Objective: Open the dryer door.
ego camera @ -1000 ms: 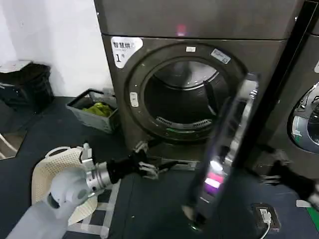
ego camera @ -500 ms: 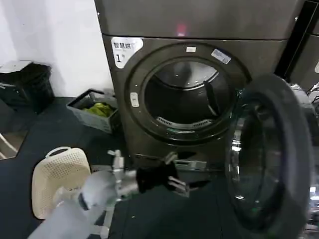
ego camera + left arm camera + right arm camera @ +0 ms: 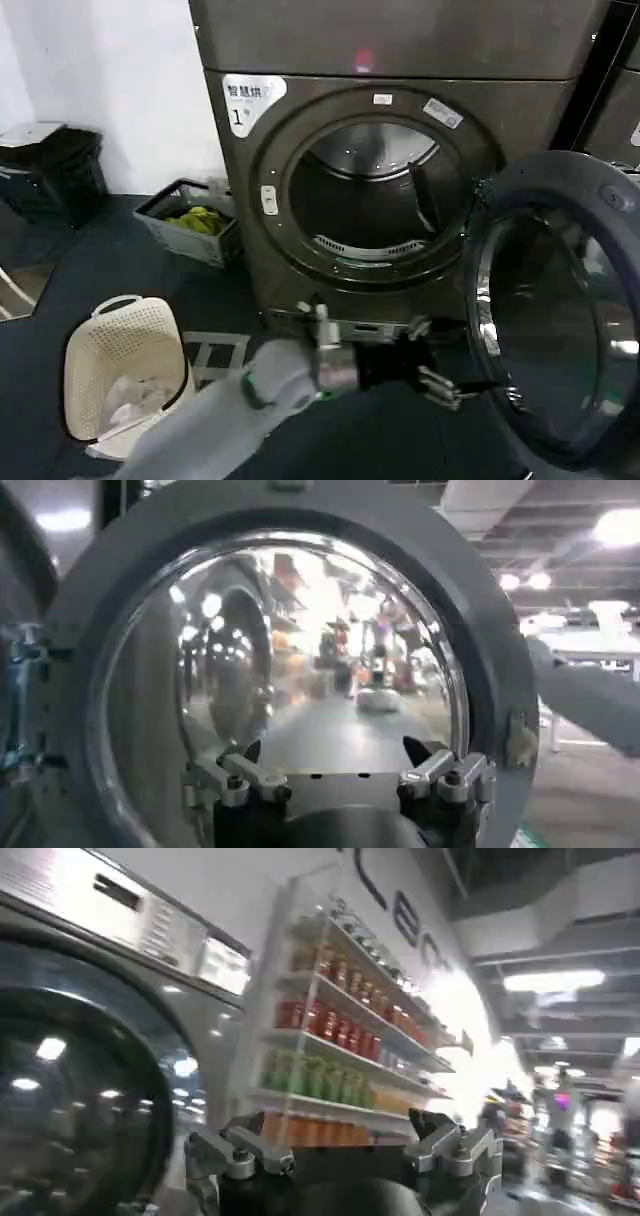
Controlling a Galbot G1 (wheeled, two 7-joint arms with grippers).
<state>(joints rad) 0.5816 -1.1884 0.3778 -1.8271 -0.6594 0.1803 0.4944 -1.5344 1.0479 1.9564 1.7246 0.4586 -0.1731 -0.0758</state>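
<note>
The dryer point(image 3: 232, 190), dark grey with a white "1" sticker, shows its round opening point(image 3: 372, 195) uncovered. The dryer door point(image 3: 560, 320) stands swung wide to the right, its dark back rim and glass bowl facing me. My left arm reaches across from the lower left, and my left gripper point(image 3: 444, 384) hangs open just off the door's lower inner edge, holding nothing. In the left wrist view the door's glass bowl point(image 3: 300, 630) lies straight ahead of the open left gripper point(image 3: 335, 752). My right gripper point(image 3: 335, 1128) is open and empty, pointing away toward store shelves.
A white laundry basket point(image 3: 120, 360) lies on the floor at the left. Behind it sit a grey crate with green cloth point(image 3: 195, 222) and a black bin point(image 3: 50, 170). A neighbouring machine point(image 3: 612, 110) stands right of the dryer. Bottle shelves point(image 3: 340, 1048) appear in the right wrist view.
The door has swung from half open to wide open on the right. My left arm has swept rightward across the floor after it, from near the basket to the door's lower edge.
</note>
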